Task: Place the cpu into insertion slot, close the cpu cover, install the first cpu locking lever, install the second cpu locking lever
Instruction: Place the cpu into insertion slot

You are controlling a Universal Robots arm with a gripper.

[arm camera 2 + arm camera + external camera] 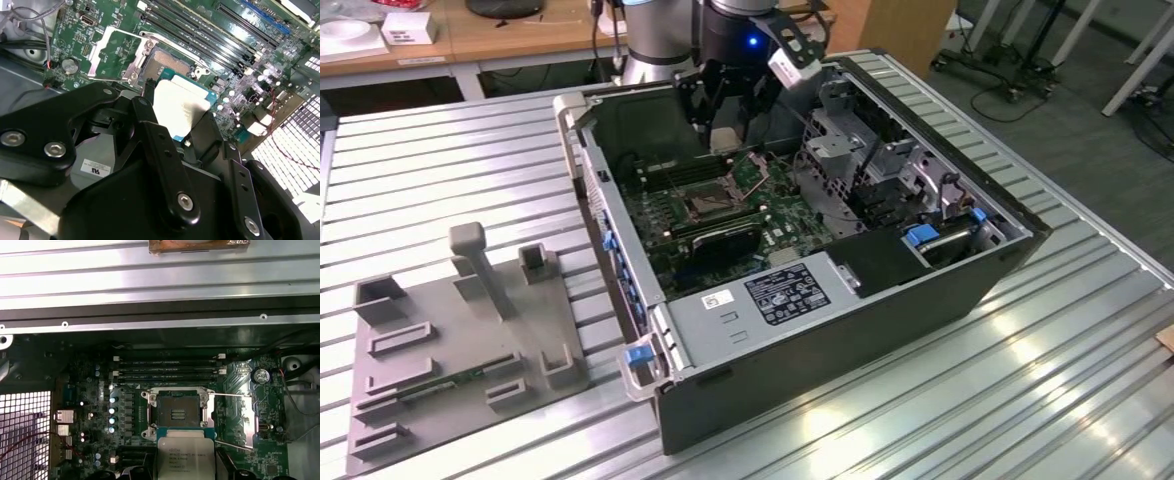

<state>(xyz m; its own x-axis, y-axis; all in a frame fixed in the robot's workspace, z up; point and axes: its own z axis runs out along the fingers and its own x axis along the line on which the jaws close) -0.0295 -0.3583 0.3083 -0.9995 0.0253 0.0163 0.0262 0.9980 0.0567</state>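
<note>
The hand point(181, 120) grips the cpu point(180, 102) by two edges, hovering short of the insertion slot point(708, 206) (at its twelve o'clock in the exterior view). Best squared to the frame, then lowered flat.

- cpu point(185, 457): silvery-grey metal top, green rim.
- insertion slot point(177, 415): black frame, dark centre with short pale bars.
- cpu cover point(139, 62): bright silver metal.
- motherboard point(90, 405): dark green, dotted with silver capacitor tops.
- tool point(182, 122): matt black, silver screw heads.
- computer case point(854, 340): black, with blue clips point(638, 355).
- tabletop point(1067, 380): silver-grey, ribbed in parallel stripes.
- fixture plate point(454, 340): plain grey.
- grille point(25, 425): grid of white squares on black.
</note>
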